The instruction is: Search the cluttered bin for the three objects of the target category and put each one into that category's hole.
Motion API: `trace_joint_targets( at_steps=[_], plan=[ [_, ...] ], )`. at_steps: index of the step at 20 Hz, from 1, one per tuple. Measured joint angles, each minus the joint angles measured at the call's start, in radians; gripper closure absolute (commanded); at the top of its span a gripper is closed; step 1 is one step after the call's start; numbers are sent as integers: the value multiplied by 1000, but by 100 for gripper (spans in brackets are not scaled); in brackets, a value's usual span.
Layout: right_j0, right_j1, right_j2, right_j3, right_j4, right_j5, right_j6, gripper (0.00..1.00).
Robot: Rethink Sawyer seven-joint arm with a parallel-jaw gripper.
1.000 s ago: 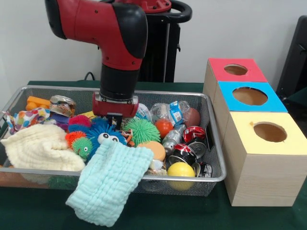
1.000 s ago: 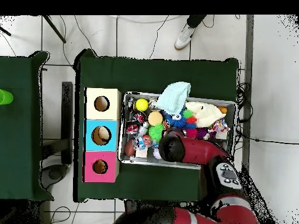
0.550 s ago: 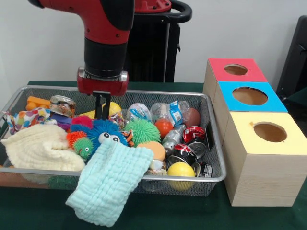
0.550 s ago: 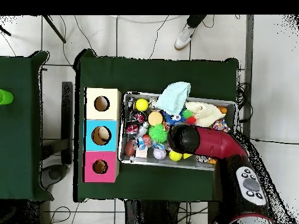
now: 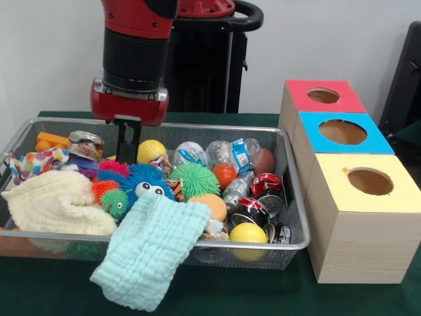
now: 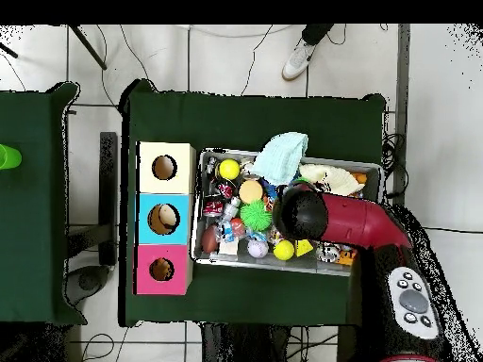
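Arm rose more; gripper (image 5: 127, 148) empty, vertical above bin (image 5: 289, 217).

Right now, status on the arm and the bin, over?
Gripper hanging above the bin's far side, nothing visibly held, fingers unclear. Balls, cans and cloths in a heap. Blue cloth draped over the near rim. Three box holes unobstructed.

arm (image 5: 135, 39) cut off above, gripper (image 5: 127, 141) perhaps closed, toys beneath hidden
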Motion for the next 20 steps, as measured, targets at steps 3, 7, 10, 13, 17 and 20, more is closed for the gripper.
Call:
trace_joint_targets(
  at_steps=[3, 7, 10, 13, 17, 20],
  plan=[
    [66, 28, -42, -20, -29, -75, 0, 100],
    [134, 57, -75, -21, -42, -166, 0, 100],
    [162, 70, -84, -20, -42, -209, 0, 100],
    [160, 77, -82, -11, -42, -250, 0, 100],
    [91, 81, -57, 18, -42, -306, 0, 100],
    [21, 83, -36, 39, -42, -334, 0, 100]
  ],
)
